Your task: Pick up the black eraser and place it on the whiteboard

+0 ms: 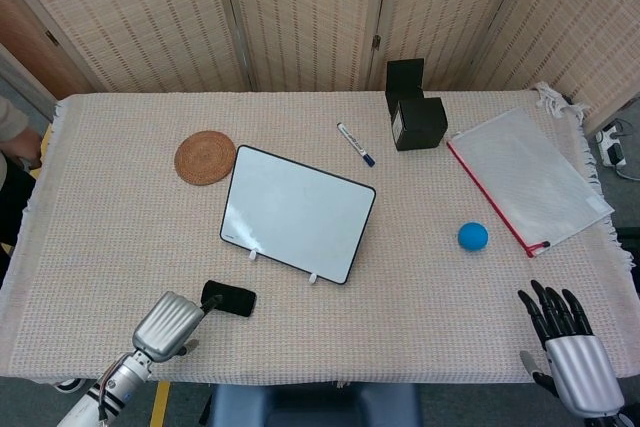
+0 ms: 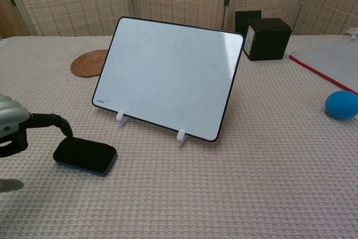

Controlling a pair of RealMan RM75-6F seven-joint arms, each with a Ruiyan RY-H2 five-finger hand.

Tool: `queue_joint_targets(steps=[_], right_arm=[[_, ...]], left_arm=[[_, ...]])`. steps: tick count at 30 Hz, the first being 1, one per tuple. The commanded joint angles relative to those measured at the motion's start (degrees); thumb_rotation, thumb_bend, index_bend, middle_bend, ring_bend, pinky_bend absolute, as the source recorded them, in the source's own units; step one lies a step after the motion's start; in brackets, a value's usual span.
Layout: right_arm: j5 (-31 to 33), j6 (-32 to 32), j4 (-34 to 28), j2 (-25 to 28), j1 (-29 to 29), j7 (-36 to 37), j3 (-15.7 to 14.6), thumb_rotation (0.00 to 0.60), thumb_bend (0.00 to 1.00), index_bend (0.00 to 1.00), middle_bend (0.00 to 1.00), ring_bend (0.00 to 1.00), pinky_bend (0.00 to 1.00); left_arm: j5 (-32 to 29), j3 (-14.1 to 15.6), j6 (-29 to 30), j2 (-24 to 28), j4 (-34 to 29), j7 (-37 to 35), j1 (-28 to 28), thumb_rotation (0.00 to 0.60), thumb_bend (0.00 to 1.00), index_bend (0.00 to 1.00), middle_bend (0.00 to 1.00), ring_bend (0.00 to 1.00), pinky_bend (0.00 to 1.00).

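Near the desk's front-left edge, the black eraser, long axis along that edge, lies just right of the left hand, whose fingers reach empty over its left end; the right hand, spread wide, is well apart.

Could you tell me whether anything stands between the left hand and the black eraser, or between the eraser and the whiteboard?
Nothing visible does. The left hand is right beside the black eraser, one of its fingers over the eraser's near end. Only bare tablecloth lies between the eraser and the propped whiteboard.
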Motion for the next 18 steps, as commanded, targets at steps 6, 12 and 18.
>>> queue_joint_targets(steps=[6,12,18], right_arm=[[2.3,-2.1,-0.7,0.4,1.1,0.0,0.6,0.6,0.33,0.0,0.0,0.02,0.0],[3.6,-2.5,-1.2,0.8,1.5,0.5,1.0,0.6,0.33,0.0,0.0,0.03,0.0],[4.6,-2.5,-1.3,1.1,1.6,1.0,1.3,0.6,0.33,0.0,0.0,0.02,0.0]], left_arm=[[-10.7,-2.7,-4.0,-2.6,0.3,4.4,-5.3,0.6,0.26,0.26,1.0,1.0,1.0],[-15.0,-2.9,-4.5,-5.6,2.1,6.9,-8.7,0.6,0.27,0.27,1.0,1.0,1.0],[-19.8,-2.9,-5.9,-7.6,4.5,8.2,-12.2,0.6,0.28,0.27,1.0,1.0,1.0]])
